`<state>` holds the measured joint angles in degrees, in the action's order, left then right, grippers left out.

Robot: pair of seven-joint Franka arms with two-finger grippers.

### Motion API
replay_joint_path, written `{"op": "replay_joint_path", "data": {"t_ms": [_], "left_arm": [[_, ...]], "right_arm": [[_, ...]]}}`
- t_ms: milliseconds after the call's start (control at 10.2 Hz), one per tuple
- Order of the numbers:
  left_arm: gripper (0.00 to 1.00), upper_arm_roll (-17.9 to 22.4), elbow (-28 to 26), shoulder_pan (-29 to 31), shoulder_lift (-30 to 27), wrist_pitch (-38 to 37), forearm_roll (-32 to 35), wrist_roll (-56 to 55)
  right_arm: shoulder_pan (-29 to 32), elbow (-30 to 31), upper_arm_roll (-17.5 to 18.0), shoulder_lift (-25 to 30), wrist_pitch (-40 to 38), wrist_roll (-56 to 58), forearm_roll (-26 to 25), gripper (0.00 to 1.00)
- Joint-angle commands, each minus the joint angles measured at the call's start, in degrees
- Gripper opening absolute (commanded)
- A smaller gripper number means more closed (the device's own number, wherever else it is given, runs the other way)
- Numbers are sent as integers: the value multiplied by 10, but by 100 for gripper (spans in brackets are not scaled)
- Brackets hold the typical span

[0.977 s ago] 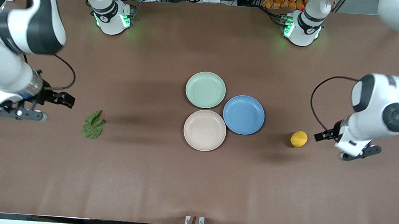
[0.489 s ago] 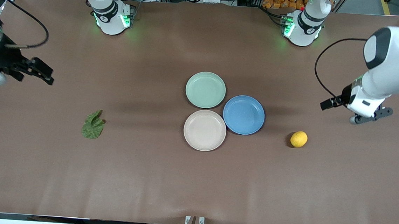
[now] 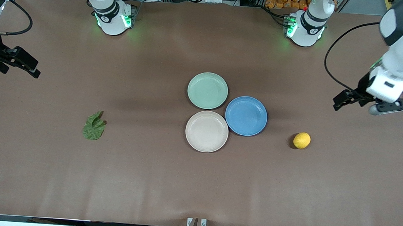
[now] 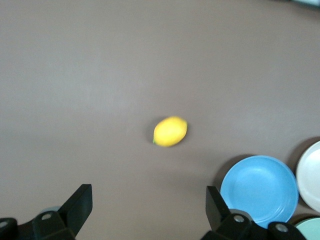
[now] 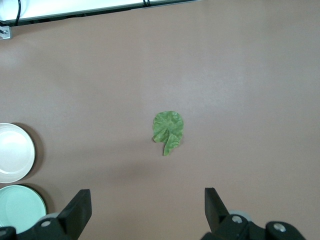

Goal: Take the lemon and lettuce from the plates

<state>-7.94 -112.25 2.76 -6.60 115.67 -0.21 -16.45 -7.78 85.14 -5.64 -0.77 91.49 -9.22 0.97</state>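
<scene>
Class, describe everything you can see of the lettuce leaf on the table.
The lettuce is one small dark green leaf, wrinkled and veined, with ragged edges and a short stem end. It lies flat on the bare brown table toward the right arm's end, apart from the plates. Nothing touches it; no gripper is over it.

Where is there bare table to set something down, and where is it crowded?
Bare table lies between the lettuce and the beige plate, and between the blue plate and the lemon. The three plates, mint plate included, crowd the middle.
</scene>
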Motion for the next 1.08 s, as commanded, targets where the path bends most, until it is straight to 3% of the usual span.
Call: {"op": "replay_joint_path", "data": {"t_ms": [0, 489, 977], "left_arm": [[100, 0, 86, -5, 4, -104, -1, 40], [100, -15, 237, -6, 10, -292, -1, 88], [100, -19, 253, -4, 5, -304, 0, 88]], "right_arm": [[9, -1, 4, 12, -23, 19, 14, 100], [8, 55, -4, 29, -21, 59, 14, 100], [7, 95, -5, 47, -3, 59, 13, 100]]}}
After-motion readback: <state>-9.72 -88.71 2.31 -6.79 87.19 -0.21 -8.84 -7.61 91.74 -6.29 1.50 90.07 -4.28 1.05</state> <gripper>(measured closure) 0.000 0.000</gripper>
